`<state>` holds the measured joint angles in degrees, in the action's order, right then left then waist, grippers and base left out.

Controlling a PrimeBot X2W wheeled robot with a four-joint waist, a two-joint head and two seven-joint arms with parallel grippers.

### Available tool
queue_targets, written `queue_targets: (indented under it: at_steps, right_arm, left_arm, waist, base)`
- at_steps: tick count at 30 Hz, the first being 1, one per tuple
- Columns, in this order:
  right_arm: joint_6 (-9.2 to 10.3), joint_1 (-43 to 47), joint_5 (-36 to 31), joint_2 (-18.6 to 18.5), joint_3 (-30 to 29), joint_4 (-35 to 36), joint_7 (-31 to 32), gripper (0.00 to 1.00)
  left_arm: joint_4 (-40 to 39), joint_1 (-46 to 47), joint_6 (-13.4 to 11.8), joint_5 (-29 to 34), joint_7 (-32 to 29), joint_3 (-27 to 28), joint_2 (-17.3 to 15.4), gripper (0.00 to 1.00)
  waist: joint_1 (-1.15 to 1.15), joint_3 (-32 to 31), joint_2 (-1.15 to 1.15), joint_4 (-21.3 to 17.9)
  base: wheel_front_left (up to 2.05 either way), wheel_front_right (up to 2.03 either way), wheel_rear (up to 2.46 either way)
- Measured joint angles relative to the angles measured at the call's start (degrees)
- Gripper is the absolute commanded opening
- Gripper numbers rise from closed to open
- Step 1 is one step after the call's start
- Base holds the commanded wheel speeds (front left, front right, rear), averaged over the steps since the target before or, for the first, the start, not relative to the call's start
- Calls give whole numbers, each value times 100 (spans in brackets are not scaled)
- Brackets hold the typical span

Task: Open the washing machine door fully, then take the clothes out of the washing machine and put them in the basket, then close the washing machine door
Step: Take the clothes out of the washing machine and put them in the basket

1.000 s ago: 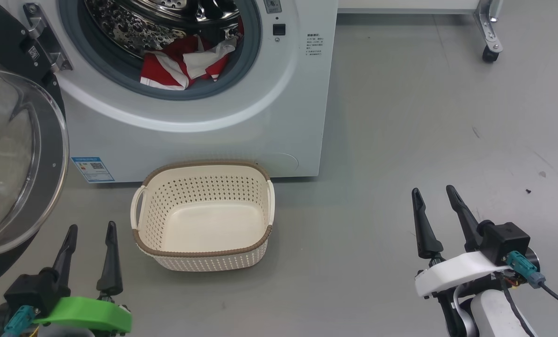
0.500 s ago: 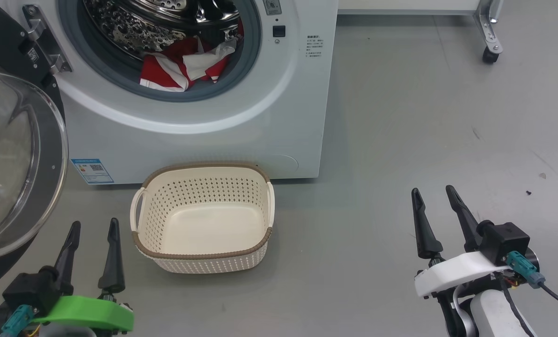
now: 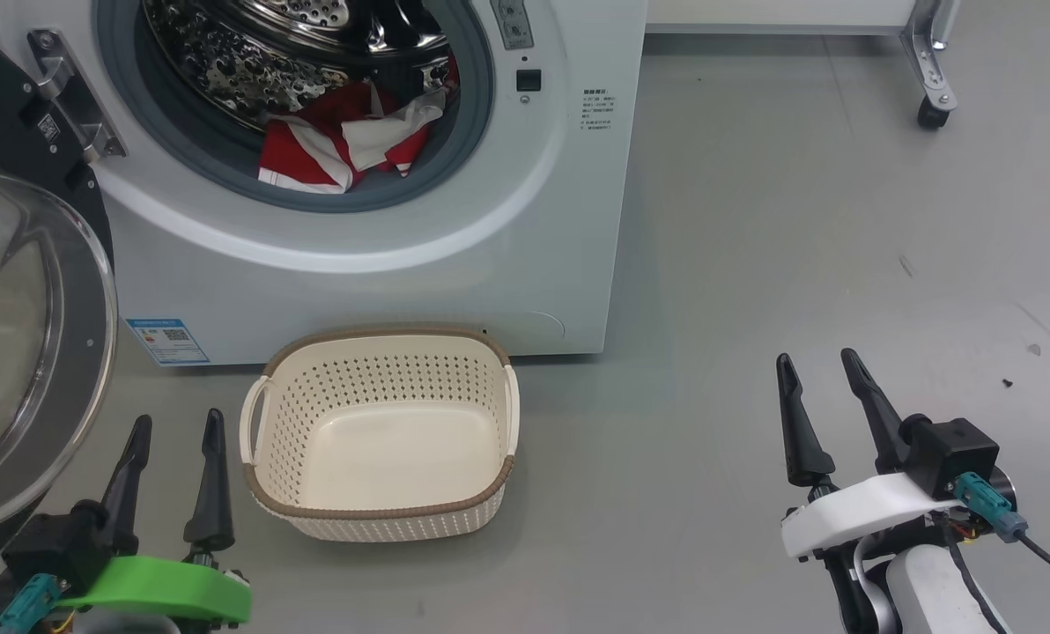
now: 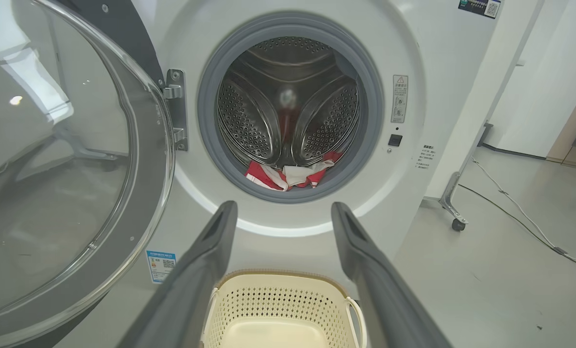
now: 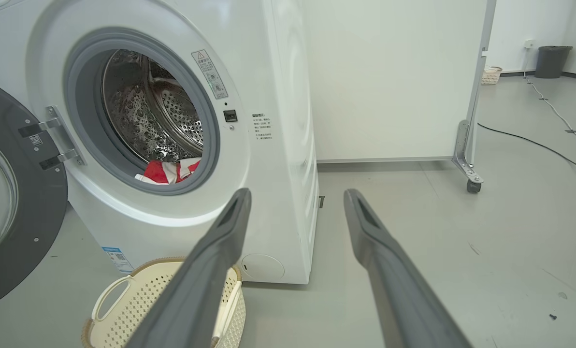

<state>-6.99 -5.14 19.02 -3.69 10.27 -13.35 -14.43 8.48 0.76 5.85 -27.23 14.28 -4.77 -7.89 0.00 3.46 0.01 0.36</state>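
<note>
Nearest the robot, both grippers hung idle. The left gripper (image 3: 178, 418) sat just left of the basket (image 3: 375, 513), fingers spread apart with nothing between them. The right gripper (image 3: 816, 357) was well off to the basket's right, over bare floor, also parted and empty-handed.

The basket stood on the floor with nothing in it. Its back rim was close to the front of the washing machine (image 3: 384, 282), though I couldn't tell if they touched. Left of the basket and higher up, the washing machine door (image 3: 32, 352) stood swung wide on its hinge, so I'd call the opening step done.

Beyond the basket and up, the clothes (image 3: 331, 150) lay in a red-and-white heap at the bottom front of the drum (image 3: 217, 53), right by the grey seal (image 3: 159, 132). None of it was out yet.

My read is that it was at the very start of unloading. For the next move, one arm would need to go up over the basket, into the opening, get its fingers around a bunch of fabric and close on it. The left one looked better lined up, since its wrist view stared straight into the drum.
</note>
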Motion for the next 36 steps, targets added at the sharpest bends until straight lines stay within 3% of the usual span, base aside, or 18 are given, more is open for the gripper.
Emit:
queue_targets:
  at_steps: [20, 36]
  right_arm:
    - [0, 0, -3, 7, 53, -40, 0, 100]
    - [0, 1, -4, 9, 90, -57, 0, 100]
  left_arm:
    - [-2, 0, 0, 19, 0, -49, -7, 100]
    - [-3, -14, 8, 34, 0, -93, -5, 100]
  waist:
    - [0, -31, 0, 29]
    - [0, -21, 0, 31]
  base:
    - [135, -135, 0]
    - [78, -78, 0]
